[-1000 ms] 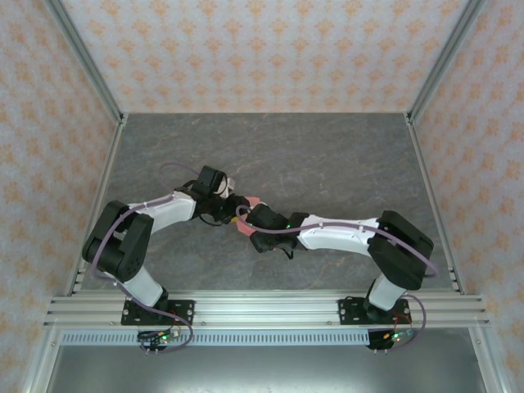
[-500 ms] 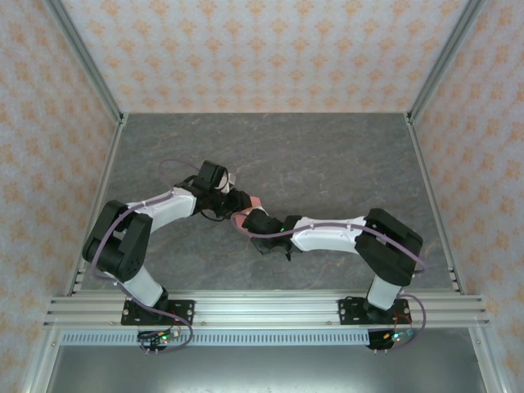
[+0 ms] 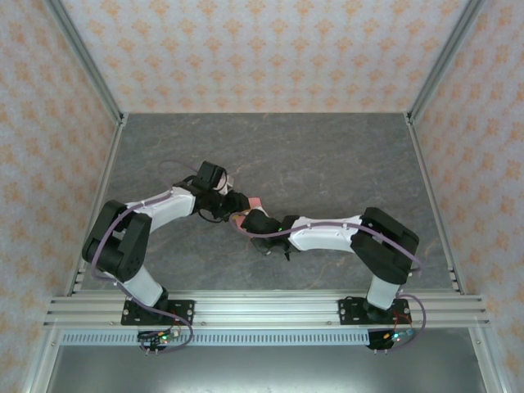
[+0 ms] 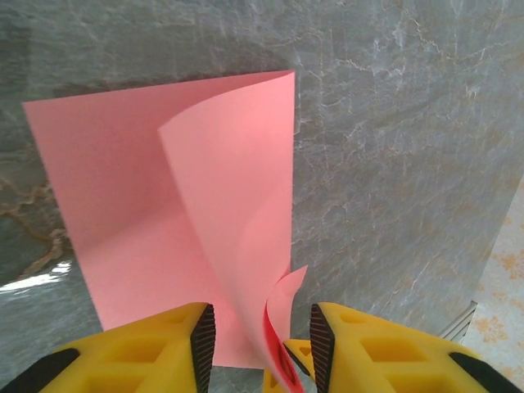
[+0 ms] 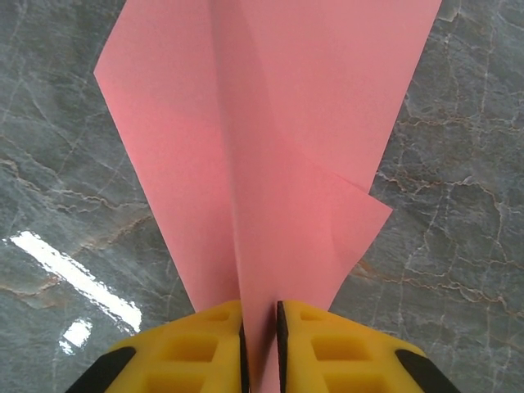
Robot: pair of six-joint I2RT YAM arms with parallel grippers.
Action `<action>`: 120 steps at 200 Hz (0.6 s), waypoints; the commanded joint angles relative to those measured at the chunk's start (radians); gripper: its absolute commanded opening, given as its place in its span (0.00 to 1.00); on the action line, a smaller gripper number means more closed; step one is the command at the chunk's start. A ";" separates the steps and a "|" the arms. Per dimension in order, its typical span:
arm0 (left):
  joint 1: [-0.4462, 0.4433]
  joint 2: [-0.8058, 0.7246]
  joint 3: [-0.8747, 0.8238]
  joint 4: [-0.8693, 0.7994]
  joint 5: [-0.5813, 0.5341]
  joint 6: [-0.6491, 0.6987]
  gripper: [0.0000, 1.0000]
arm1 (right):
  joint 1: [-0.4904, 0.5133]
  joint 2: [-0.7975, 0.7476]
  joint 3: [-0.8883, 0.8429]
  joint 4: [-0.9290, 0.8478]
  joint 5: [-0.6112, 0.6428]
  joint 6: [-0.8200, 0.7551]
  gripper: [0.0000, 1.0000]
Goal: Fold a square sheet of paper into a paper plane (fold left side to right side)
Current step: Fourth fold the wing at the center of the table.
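Salmon-pink paper is what you have at this point, not a plane. The square sheet of paper [image 4: 123, 188] lies near the middle of the tabletop [image 3: 327, 155], between the two wrists. One side is flat on the surface and the other stands up and curls over it.

I judge the first fold, left side to right side, to be under way but not finished. The raised half is not laid down, its edges are not matched to the flat half, and no crease is pressed flat. Every later fold toward the pointed dart is left to do. One corner close to the right jaws looks bent over, so watch it.

Your right jaws are pinched almost closed on the lifted edge of the sheet. Your left jaws stand part open, and the curled flap passes between them with neither finger pressing it, as far as I can tell.

Under the sheet is grey marbled stone with a glossy glare patch. Around it stand peach-patterned walls [image 3: 262, 49] and aluminium framing [image 3: 262, 307].
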 commanded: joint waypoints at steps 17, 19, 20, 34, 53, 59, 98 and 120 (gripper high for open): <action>0.039 -0.089 -0.009 -0.081 -0.027 0.053 0.47 | 0.005 0.024 0.031 -0.021 0.000 0.015 0.14; 0.040 -0.093 -0.010 -0.084 -0.028 0.056 0.48 | 0.004 0.024 0.031 -0.020 -0.003 0.015 0.13; 0.041 -0.095 -0.011 -0.087 -0.028 0.056 0.48 | 0.004 0.024 0.031 -0.020 -0.005 0.017 0.13; 0.057 -0.124 -0.016 -0.106 -0.030 0.072 0.53 | 0.002 0.021 0.034 -0.018 -0.030 0.023 0.13; 0.078 -0.162 -0.019 -0.137 -0.036 0.093 0.59 | -0.008 0.026 0.041 -0.025 -0.067 0.025 0.12; 0.085 -0.174 -0.021 -0.143 -0.036 0.097 0.61 | -0.010 0.026 0.043 -0.027 -0.073 0.025 0.12; 0.157 -0.233 -0.054 -0.167 -0.041 0.105 0.66 | -0.036 0.016 0.031 -0.023 -0.127 0.043 0.11; 0.177 -0.239 -0.088 -0.146 -0.022 0.106 0.63 | -0.065 0.004 0.020 -0.003 -0.209 0.057 0.11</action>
